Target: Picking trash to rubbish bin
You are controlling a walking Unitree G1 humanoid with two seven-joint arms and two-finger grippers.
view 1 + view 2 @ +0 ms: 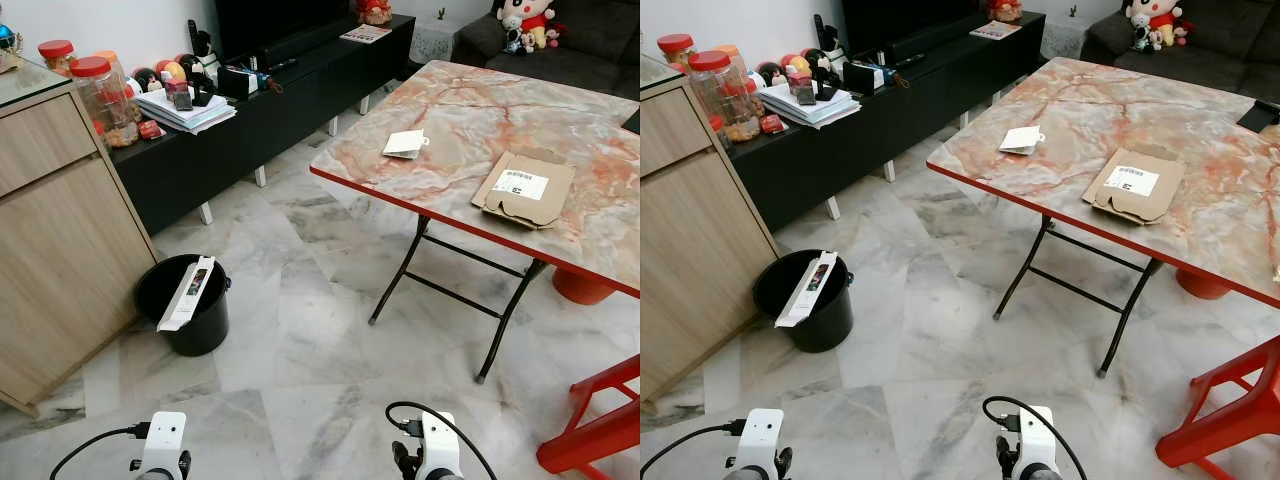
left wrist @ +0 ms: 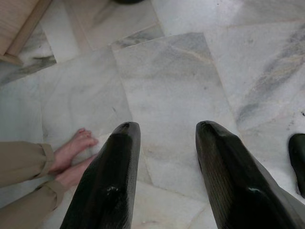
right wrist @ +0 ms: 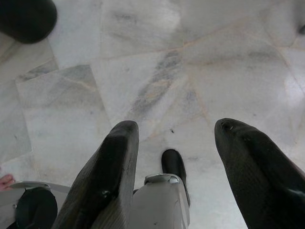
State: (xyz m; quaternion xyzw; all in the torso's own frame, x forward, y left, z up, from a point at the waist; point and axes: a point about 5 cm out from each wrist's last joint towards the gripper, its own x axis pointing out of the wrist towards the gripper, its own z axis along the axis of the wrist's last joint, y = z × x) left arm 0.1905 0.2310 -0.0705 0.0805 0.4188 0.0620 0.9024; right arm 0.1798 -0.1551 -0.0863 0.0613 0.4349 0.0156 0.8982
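Both grippers hung low over the pale marble floor, holding nothing. Left gripper had its two black fingers spread wide; a person's bare feet and tan trouser cuffs stood on the tiles near it. Right gripper was likewise wide apart above the robot's own leg.

Further out, a black rubbish bin stood on the floor beside a wooden cabinet, with a long white box leaning out of it; its print was too small to read. On the marble-patterned table lay a flat cardboard mailer bearing a white shipping label with an unreadable barcode, and, well apart from it, a small white paper packet.
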